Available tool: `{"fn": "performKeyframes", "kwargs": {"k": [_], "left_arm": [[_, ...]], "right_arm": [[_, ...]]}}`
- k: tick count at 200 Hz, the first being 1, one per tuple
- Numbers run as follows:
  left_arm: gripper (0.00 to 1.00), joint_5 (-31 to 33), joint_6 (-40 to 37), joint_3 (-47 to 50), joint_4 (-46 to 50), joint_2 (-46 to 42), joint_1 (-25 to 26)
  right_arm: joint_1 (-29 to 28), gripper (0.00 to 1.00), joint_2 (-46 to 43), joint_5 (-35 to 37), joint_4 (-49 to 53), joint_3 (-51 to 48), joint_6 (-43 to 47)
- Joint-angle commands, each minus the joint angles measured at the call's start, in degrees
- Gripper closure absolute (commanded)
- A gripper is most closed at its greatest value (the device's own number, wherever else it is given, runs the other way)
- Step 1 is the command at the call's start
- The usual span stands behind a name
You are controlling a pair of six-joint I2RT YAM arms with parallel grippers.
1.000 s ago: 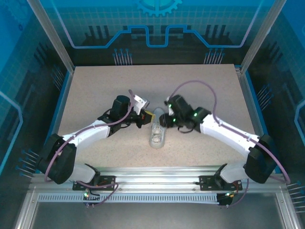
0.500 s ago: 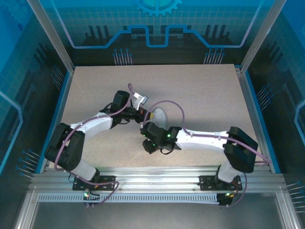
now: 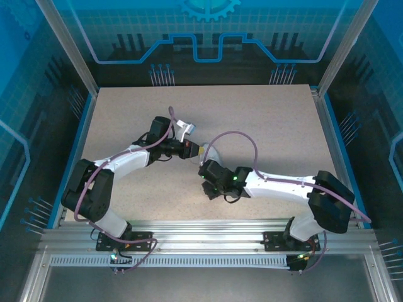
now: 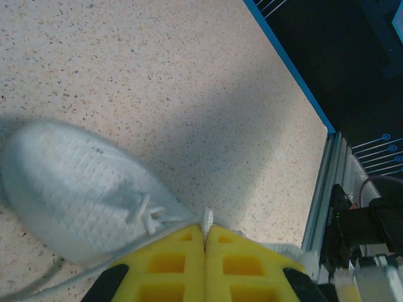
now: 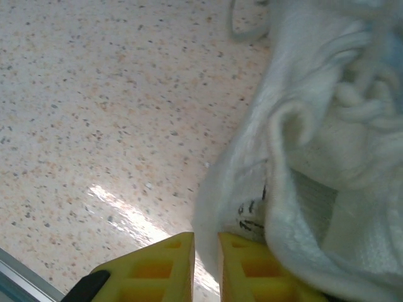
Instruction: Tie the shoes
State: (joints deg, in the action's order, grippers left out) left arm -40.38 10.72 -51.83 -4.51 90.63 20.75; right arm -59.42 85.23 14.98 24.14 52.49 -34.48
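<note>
The white shoe (image 3: 212, 152) lies mid-table between both arms. In the left wrist view its toe (image 4: 69, 189) points to the left, and a thin white lace end (image 4: 206, 219) sticks out between the yellow fingers of my left gripper (image 4: 204, 230), which is shut on it. My left gripper (image 3: 195, 150) sits at the shoe's left side. My right gripper (image 5: 206, 239) is part open at the outside of the shoe's heel, with the shoe (image 5: 327, 126) spreading up and right. Seen from above, my right gripper (image 3: 208, 171) is at the shoe's near end.
The speckled tabletop (image 3: 271, 126) has free room at the back and to both sides. A blue rim and a metal rail (image 4: 321, 207) run along the table edge. A loose lace loop (image 5: 242, 31) lies on the surface beyond the shoe.
My right arm has swung from the shoe's right side round to its near end and come to the heel. The shoe has stayed about where it was. The left gripper stays shut.
</note>
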Motion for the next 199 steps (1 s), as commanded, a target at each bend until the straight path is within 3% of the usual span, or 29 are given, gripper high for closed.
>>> {"fn": "performKeyframes", "kwargs": {"k": [1, 30, 68, 107, 163, 199], "left_arm": [[1.00, -0.9, 1.4, -2.0, 0.5, 0.7, 0.3], [1.00, -1.0, 1.2, -2.6, 0.8, 1.3, 1.1], [1.00, -2.2, 0.8, -3.6, 1.8, 2.5, 1.6], [1.00, -4.3, -1.6, -10.6, 11.9, 6.4, 1.6], [1.00, -4.5, -10.3, -25.2, 34.1, 13.8, 1.8], [1.00, -3.4, -11.9, -32.8, 40.5, 17.9, 2.3]], "right_arm": [[1.2, 0.82, -2.8, 3.4, 2.0, -1.1, 0.6], [-1.0, 0.78, -4.0, 3.2, 2.3, 1.1, 3.5], [-8.2, 0.76, -0.5, 6.0, 2.5, 6.8, 10.9], [-12.5, 0.77, 8.1, 8.0, -1.6, 10.3, 20.1], [-10.6, 0.69, 24.6, 14.3, 0.7, 24.1, 34.2], [-7.1, 0.59, 31.6, 15.6, 6.7, 33.5, 36.3]]}}
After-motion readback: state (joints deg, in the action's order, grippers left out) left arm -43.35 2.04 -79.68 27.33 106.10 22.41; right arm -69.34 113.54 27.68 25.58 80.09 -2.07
